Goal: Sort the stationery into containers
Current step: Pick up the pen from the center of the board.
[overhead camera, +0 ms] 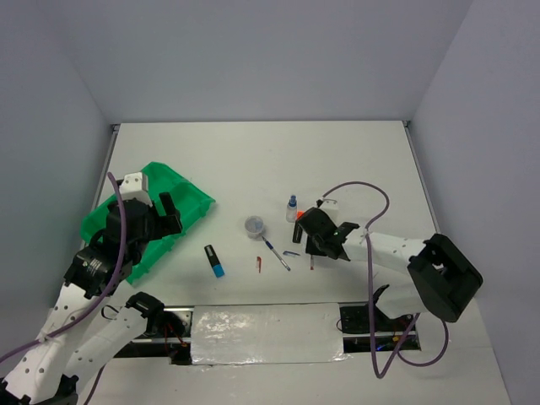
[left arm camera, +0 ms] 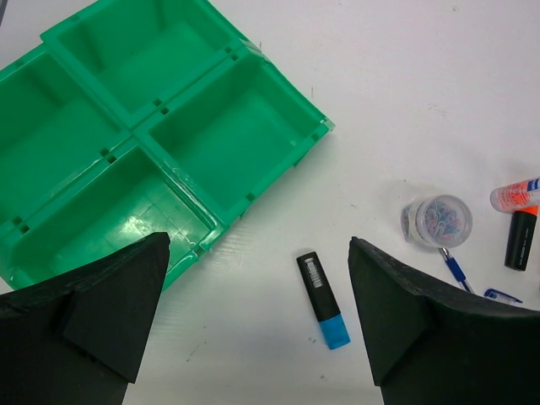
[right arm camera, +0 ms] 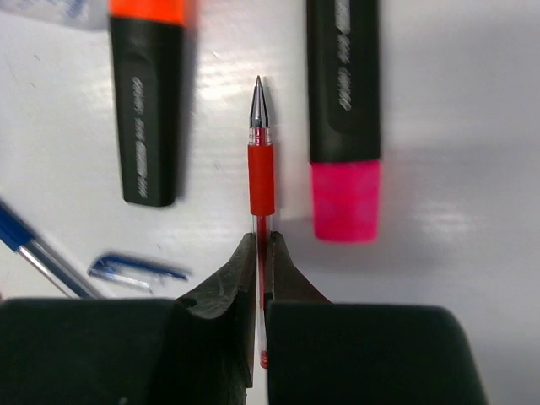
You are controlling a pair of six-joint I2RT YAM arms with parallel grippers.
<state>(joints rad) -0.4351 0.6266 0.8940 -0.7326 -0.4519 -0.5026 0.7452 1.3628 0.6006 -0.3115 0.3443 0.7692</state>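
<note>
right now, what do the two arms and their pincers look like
Both arms are white tubular links with bulky black joint housings: the left arm and the right arm. A thin purple cable loops along each. The left pincer and right pincer have matte black, wedge-shaped fingers with no visible markings.

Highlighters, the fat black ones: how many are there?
3. The blue-tipped highlighter lies alone near the green tray; the orange-tipped highlighter and pink-tipped highlighter flank the red pen in the right tool. Others could be hidden.
</note>
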